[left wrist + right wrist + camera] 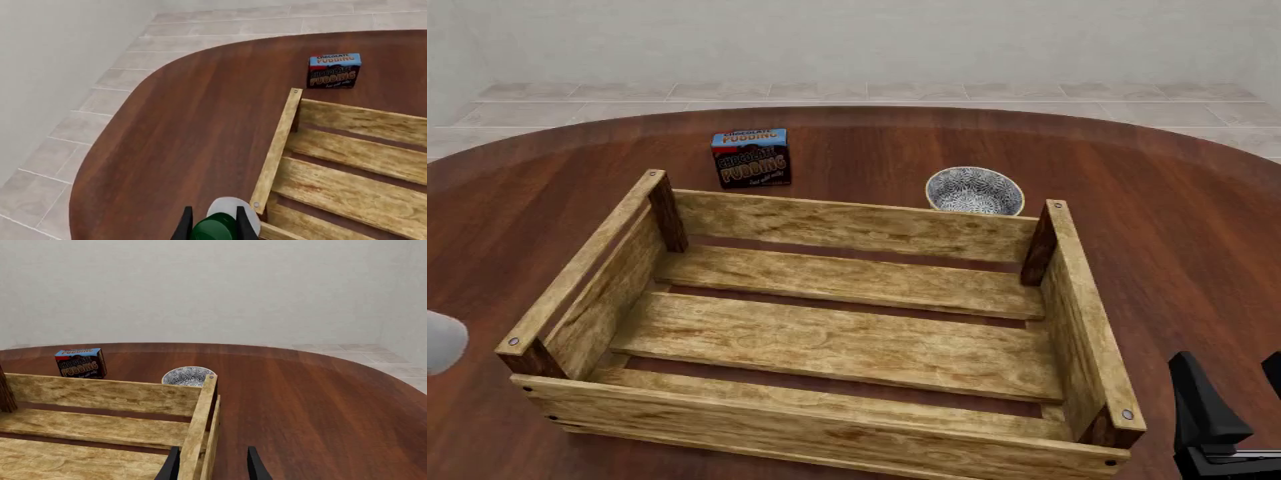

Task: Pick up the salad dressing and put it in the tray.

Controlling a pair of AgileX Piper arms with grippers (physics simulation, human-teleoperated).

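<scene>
While the left gripper (pixel 215 231) clamps the bottle (pixel 227 217) by its green cap at the crate's (pixel 827 345) lower-left corner, right gripper (pixel 211 466) hangs open, lower right.

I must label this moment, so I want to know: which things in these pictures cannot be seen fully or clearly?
- Salad dressing: left wrist view's edge cuts off its body; front view shows only a white sliver at the left edge.
- Left pincer: only the fingertips show, beside the green cap; actual contact is unclear.
- Right pincer: cut off by the edge in the right wrist and front views.
- Bowl: partly hidden behind the tray.
</scene>
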